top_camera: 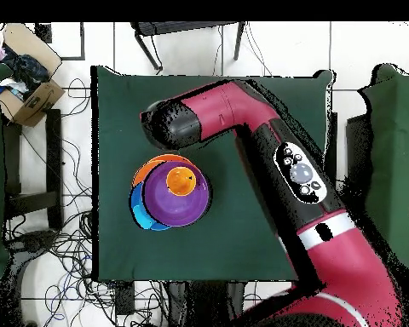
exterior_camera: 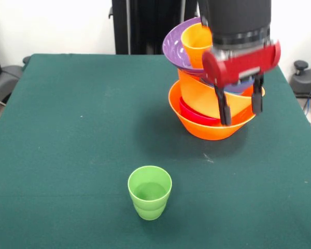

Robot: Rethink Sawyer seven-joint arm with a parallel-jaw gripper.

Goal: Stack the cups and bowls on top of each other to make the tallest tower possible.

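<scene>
On the dark green tabletop, toward the far right in the front view, the tower is seen as a leaning pile of nested plastic ware. Its base is formed by a large orange bowl, inside which a red bowl and a second orange bowl are nested at a tilt. A wide purple bowl is tipped at the top, and an orange cup is held within it. From the overhead view the purple bowl is seen nearly full on, with the orange cup lying off-centre in it and blue bowls showing beneath its rim. The claw is hung in front of the tower's right side in the front view, its red body level with the upper bowls and its two dark fingers spread well apart, with nothing gripped between them; the fingertips are seen at the height of the base bowl's rim. Whether the fingers touch the bowls cannot be told. A green cup is stood upright, mouth up, alone near the front edge of the tabletop, well apart from the tower.
</scene>
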